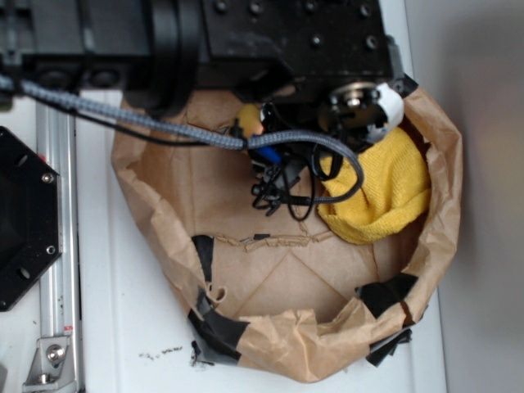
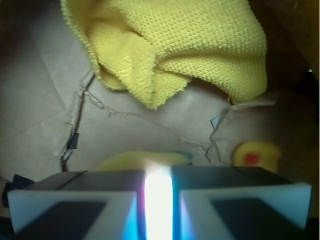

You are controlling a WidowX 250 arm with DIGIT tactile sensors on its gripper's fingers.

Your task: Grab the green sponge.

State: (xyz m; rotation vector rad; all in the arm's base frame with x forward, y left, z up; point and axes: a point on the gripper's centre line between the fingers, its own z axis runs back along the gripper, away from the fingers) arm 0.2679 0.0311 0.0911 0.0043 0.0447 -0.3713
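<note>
In the wrist view the small smooth yellow foam sponge (image 2: 137, 160) peeks out just above the black-and-white gripper (image 2: 159, 200), whose two pads stand close together with only a narrow bright slit between them, nothing clamped. Above the sponge lies the big yellow terry-cloth towel (image 2: 185, 45) on the crumpled brown paper bag (image 2: 45, 100). Right of the sponge sits a tiny yellow rubber duck with a red beak (image 2: 256, 156).
</note>
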